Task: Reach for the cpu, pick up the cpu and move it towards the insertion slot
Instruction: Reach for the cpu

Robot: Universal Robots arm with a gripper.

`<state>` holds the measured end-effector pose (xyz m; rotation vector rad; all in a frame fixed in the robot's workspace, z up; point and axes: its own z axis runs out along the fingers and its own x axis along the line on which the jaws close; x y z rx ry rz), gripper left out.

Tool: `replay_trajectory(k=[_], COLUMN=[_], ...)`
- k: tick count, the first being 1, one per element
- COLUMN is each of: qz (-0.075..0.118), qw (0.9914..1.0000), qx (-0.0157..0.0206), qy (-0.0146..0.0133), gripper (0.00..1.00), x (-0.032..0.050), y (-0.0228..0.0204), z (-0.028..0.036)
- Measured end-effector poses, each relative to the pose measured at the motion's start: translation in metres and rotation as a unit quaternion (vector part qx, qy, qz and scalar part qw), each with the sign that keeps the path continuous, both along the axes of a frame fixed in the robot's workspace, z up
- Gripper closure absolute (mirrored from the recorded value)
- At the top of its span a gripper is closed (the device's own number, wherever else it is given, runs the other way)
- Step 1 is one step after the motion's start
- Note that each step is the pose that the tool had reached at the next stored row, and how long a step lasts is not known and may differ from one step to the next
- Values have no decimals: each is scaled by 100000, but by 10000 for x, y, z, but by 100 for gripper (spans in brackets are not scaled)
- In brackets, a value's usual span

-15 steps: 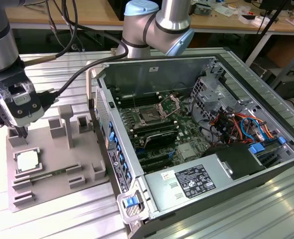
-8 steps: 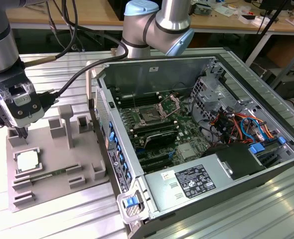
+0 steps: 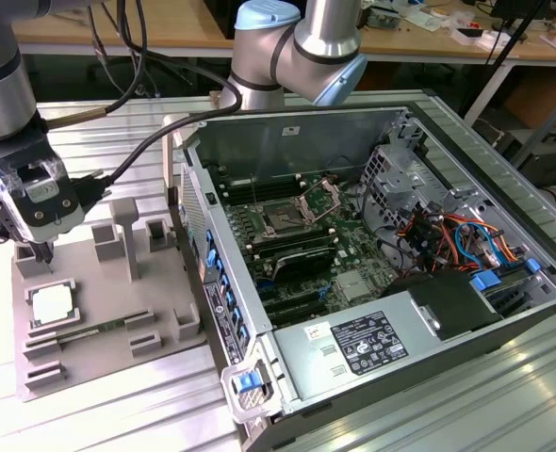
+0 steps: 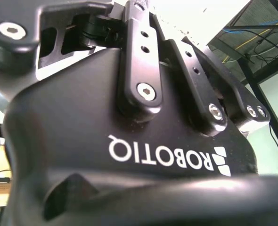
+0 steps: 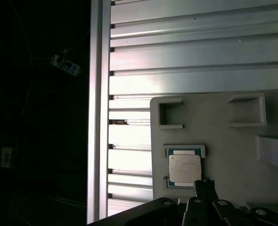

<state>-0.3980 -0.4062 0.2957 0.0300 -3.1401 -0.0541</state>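
The cpu (image 3: 52, 306) lies flat in a recess of the grey fixture plate (image 3: 99, 348) on the exterior view's left, silvery top up with a thin greenish rim. My gripper (image 3: 40, 254) hangs just above and behind it, apart from it, shut with nothing held. In the first wrist view the cpu (image 5: 184, 168) sits in its holder and the gripper (image 5: 203, 184) tips show beside one corner of it. The insertion slot (image 3: 286, 218) lies open inside the computer case (image 3: 429, 377), its metal bracket hinged up.
Raised blocks and a post (image 3: 127, 235) stand on the fixture plate near the cpu. A memory stick (image 3: 94, 330) lies in a groove beside it. The case wall (image 3: 212, 273) stands between plate and motherboard. Cables and drive cages (image 3: 429, 226) crowd the case's far side.
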Motion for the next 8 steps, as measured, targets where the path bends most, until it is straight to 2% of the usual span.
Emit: replay_trajectory(k=[8], qz=[1], qw=[100000], qx=[0], qy=[-1], gripper=[89], x=[0], y=[0], z=[-19])
